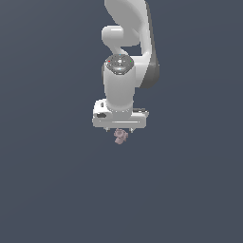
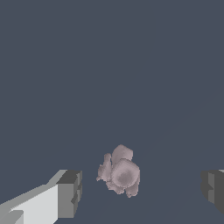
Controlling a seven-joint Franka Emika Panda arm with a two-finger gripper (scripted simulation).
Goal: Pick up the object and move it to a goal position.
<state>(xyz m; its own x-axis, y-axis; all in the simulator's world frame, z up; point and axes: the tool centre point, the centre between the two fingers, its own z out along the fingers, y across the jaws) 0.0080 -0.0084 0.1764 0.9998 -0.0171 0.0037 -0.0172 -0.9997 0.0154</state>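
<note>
The object is a small lumpy dusty-pink item lying on the flat dark grey ground. In the exterior view it peeks out just below the white gripper body. My gripper is open, its two grey fingertips spread wide on either side of the object with clear gaps, touching nothing. In the exterior view the gripper hangs straight down over the object, and its fingers are mostly hidden behind the hand.
The white-and-grey arm rises toward the top of the exterior view. Plain dark grey ground lies all around; no goal marker shows.
</note>
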